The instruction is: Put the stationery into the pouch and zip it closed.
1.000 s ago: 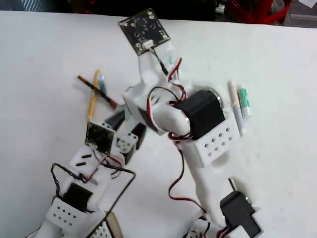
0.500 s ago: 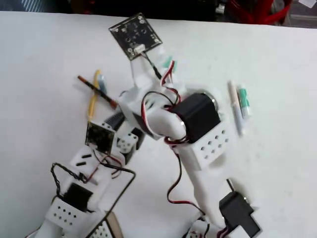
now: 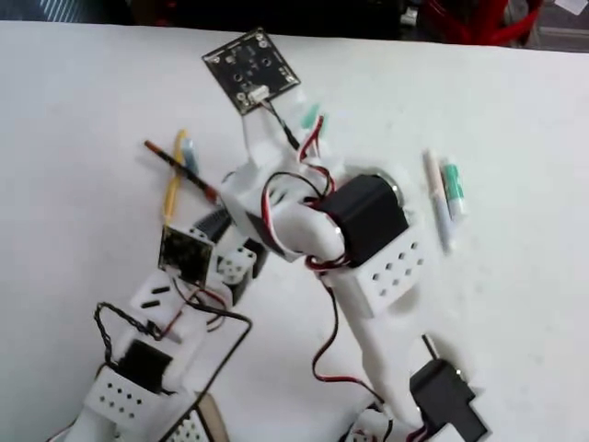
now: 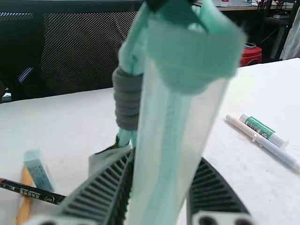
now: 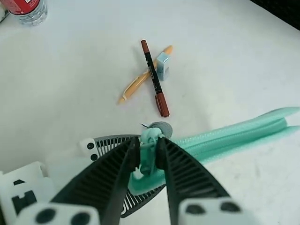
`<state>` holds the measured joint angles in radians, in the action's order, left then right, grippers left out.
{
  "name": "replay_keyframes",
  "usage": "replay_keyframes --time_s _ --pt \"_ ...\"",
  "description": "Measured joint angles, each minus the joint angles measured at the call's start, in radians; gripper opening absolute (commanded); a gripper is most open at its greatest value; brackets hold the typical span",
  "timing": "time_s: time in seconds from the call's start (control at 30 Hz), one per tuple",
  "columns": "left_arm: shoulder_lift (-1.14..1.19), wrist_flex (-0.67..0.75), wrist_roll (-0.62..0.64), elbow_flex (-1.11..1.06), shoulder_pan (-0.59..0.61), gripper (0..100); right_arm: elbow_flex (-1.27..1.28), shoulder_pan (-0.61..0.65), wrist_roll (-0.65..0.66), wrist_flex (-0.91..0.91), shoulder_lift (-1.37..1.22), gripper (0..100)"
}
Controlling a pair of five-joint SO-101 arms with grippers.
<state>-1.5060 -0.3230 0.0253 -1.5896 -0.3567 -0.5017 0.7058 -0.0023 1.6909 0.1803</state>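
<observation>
Evidently the right arm (image 3: 368, 239) is finishing a short swing toward the pencil side of the table (image 3: 515, 92). Its camera board (image 3: 250, 66) is sitting farther that way than a second ago and is hardly drifting over the last half second. The right tool (image 5: 147, 150) is pinching the zipper pull (image 5: 150, 136) of the mint pouch (image 5: 234, 136), so the swing is probably dragging the slider along the teeth. With every piece of stationery lying outside, this is most likely the opening stroke, not the closing one. The left tool (image 4: 161, 164) is clamping the pouch's other end and holding it up off the table as an anchor.

A yellow pencil (image 5: 143, 77), a brown pen (image 5: 153, 79) crossing it and an eraser (image 5: 163, 65) touching them are lying near the left tool. A white pen (image 4: 262, 140) and a green marker (image 4: 262, 130) are resting side by side beyond the right arm. A bottle (image 5: 28, 9) is standing well apart. Both tools are occupied, so one will be needing to let go before any loading, and the right arm is hanging over the pouch in the high view.
</observation>
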Motion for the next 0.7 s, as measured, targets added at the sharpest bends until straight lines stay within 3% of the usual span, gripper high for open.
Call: replay_keyframes --time_s 0.7 --pt "0.000 0.002 0.000 -0.002 0.000 16 0.032 -0.061 -0.002 -0.069 0.005 1.9"
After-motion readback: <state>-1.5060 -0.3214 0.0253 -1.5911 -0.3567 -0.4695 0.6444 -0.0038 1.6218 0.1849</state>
